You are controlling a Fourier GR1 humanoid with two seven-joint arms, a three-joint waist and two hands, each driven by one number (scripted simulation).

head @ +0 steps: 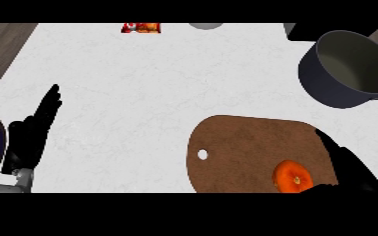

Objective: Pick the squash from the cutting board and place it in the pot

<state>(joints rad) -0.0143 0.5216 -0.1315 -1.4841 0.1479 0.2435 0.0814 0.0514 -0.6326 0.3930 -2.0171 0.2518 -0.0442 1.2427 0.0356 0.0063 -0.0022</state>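
Squash [293, 177] sits on the cutting board [244, 150], near its lower right corner. Head view: my right robot hand [347, 167] is just beside it, on its right, fingers straight and holding nothing. Squash looks round, no clear long axis. My left robot hand [33, 130] rests flat-fingered, well apart at the left edge. Right takes it. Pot [343, 70] stands up-right on the table [133, 95].

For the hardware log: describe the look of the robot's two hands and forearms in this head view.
Both are matte black hands with slim, tapering fingers and no markings. The left hand joins a short grey, metallic-looking forearm segment at the wrist. The right hand shows only as a black shape at the lower right edge; its forearm is out of view. No cables show.
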